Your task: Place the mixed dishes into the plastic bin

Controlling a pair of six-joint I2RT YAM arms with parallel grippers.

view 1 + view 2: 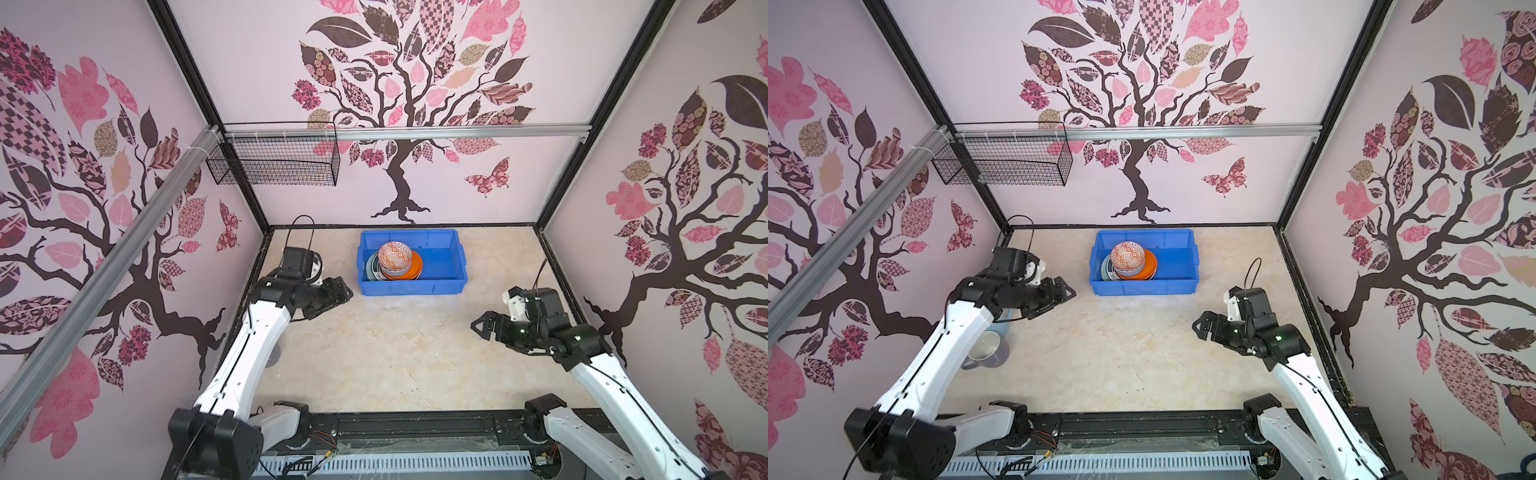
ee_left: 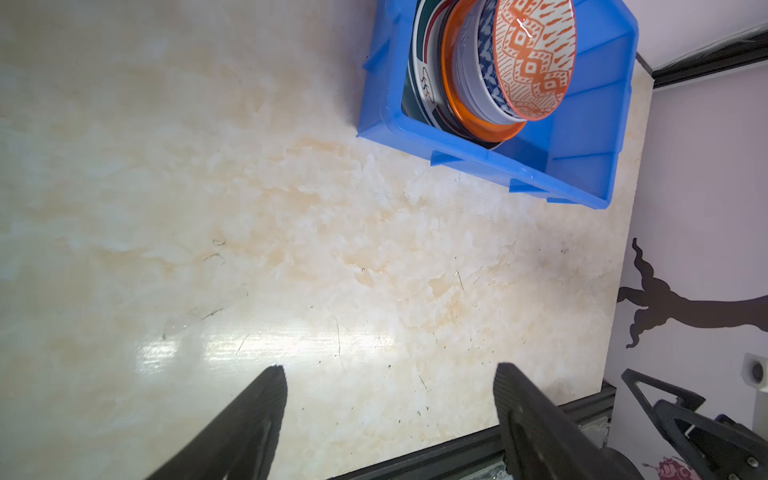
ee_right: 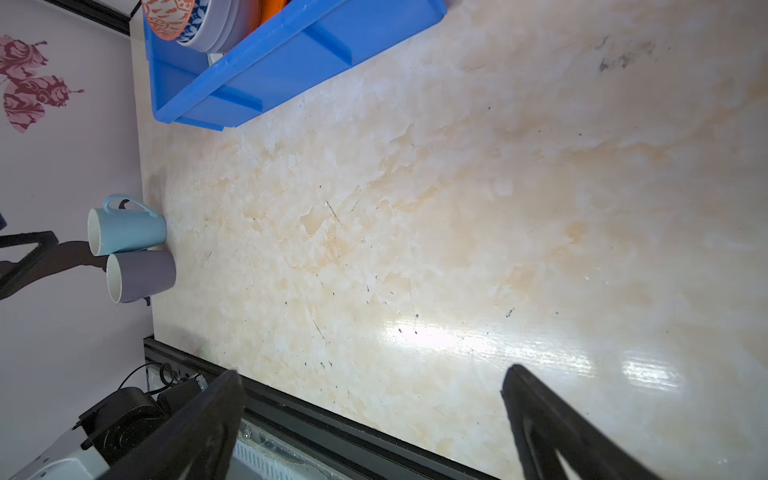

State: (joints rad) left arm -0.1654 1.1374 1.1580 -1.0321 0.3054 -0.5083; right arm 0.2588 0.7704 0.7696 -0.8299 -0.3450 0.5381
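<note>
The marble table carries the blue bin near the back wall. A stack of dishes fills its left end, with the orange bowl on top. Only the right wrist view shows the blue mug and purple mug clearly, side by side outside the bin. The left claw and right claw gape wide, holding nothing.

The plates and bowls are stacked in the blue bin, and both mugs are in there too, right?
No: the light blue mug and the lavender mug stand on the table, outside the blue bin; the right wrist view shows it. The rest holds.
</note>
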